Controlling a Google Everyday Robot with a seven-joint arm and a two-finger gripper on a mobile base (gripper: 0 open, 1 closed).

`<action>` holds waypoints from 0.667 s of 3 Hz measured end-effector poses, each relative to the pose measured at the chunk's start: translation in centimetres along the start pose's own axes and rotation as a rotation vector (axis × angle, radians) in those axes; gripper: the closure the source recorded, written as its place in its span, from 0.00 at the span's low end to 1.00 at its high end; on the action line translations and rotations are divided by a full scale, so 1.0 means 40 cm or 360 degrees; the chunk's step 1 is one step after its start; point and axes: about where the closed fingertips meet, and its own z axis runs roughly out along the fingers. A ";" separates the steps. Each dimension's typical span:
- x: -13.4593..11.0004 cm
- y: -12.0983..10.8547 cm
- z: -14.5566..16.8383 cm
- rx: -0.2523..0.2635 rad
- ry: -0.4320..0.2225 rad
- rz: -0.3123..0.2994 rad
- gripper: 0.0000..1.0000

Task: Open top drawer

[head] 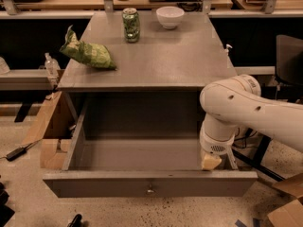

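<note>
The top drawer is a wide grey drawer pulled far out from under the grey cabinet top; its inside shows bare. Its flat front faces me with one small round metal knob at centre. My white arm reaches in from the right and bends down into the drawer's right front corner. The gripper is at the arm's lower end, just behind the drawer front and to the right of the knob. Its white housing and a pale yellowish tip show.
On the cabinet top lie a green chip bag, a green can and a white bowl. Cardboard boxes stand on the floor at left, another box at lower right. A dark chair is at right.
</note>
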 end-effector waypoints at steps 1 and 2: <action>0.002 0.002 -0.001 0.0001 0.0002 0.0001 0.00; 0.002 0.002 -0.001 0.0001 0.0002 0.0001 0.00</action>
